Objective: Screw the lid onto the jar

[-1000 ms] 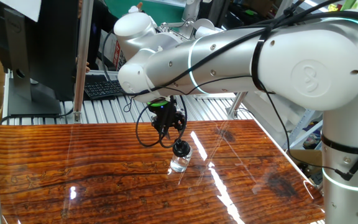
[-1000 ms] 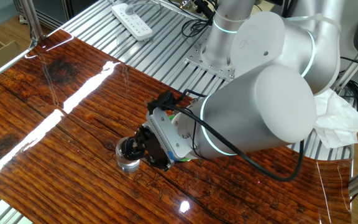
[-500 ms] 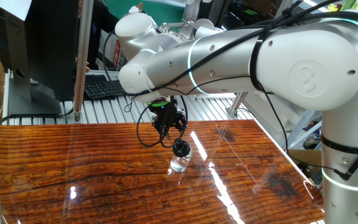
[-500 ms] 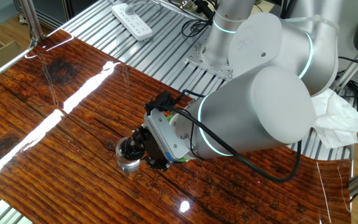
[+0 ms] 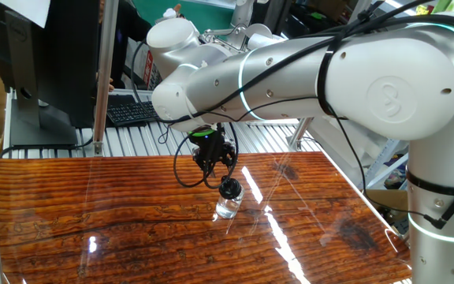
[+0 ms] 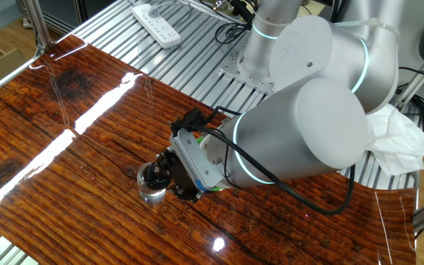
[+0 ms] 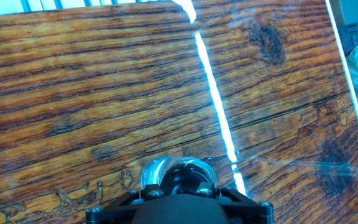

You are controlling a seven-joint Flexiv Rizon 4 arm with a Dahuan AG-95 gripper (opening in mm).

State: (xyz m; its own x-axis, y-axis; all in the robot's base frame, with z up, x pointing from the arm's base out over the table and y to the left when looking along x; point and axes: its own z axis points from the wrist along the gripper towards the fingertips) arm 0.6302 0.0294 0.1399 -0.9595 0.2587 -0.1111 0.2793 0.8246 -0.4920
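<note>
The jaws sit at the lid, but whether they grip it or stand just loose of it cannot be told. The lid rests on the jar, which stands on the tabletop near its middle, at about 5 o'clock from the wrist. The hand comes in tilted, so a turn could cross the threads, or drag the light jar sideways

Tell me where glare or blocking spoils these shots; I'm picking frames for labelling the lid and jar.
One fixed view: bright streaks on the glossy table run beside the jar. The other fixed view: broad reflections at left; the arm hides much of the gripper. Hand view: a white streak crosses the wood; the lid is largely hidden behind the gripper body.
</note>
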